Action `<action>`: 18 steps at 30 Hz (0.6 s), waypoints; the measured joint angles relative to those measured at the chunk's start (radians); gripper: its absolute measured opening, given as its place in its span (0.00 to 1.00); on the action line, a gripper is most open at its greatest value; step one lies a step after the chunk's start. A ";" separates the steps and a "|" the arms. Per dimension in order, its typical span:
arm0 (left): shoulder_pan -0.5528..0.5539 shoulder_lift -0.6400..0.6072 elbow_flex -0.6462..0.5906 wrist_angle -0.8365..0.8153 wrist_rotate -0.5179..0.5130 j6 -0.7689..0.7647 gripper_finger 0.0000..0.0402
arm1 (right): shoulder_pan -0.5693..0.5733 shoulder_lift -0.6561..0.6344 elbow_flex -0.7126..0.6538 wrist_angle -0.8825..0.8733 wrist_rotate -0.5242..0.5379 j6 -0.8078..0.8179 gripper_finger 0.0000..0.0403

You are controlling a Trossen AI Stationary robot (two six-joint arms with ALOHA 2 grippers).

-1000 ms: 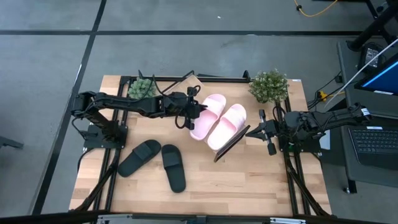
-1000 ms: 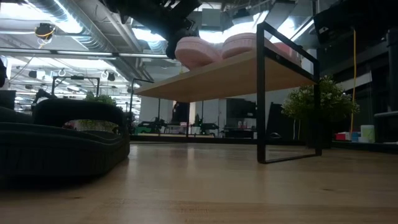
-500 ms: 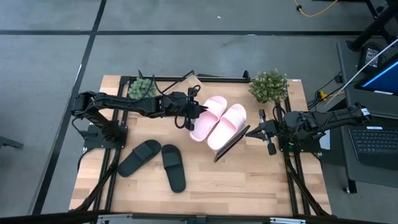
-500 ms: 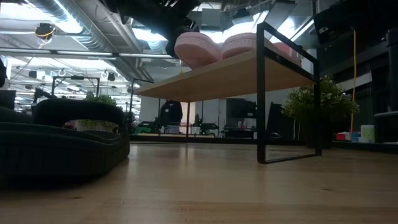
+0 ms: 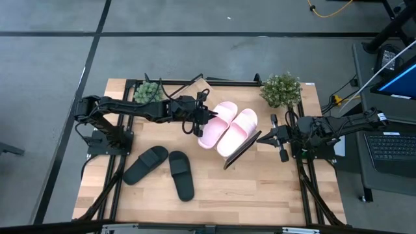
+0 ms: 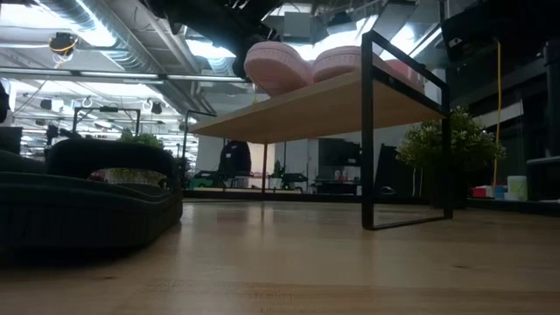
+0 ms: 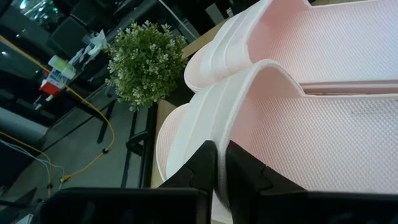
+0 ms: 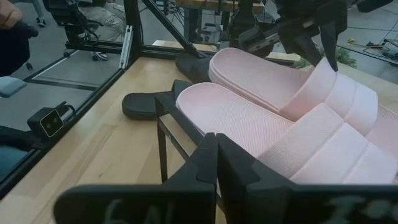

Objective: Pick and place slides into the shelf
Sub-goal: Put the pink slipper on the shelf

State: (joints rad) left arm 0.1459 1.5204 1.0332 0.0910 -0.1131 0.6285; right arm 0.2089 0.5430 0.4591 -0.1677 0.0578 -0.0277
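Pink slides [image 5: 227, 128] on shelf [image 6: 306, 109]

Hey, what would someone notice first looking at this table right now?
The two pink slides lie side by side on the shelf at the table's middle, with the left gripper at the strap of one. The black slides lie on the tabletop in front of the left arm.

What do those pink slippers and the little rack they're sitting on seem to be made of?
The pink slides look like soft moulded foam or rubber: a matte surface, a finely dimpled footbed and thick rounded edges. The shelf looks like a light wood-grain board, possibly laminate, on a thin black frame, probably metal.
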 joint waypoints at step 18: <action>0.000 0.000 0.000 -0.012 0.000 -0.045 0.17 | 0.000 0.000 0.000 0.000 0.000 0.023 0.03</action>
State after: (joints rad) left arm 0.1459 1.5204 1.0332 0.0788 -0.1135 0.5831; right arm 0.2089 0.5430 0.4591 -0.1673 0.0578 -0.0042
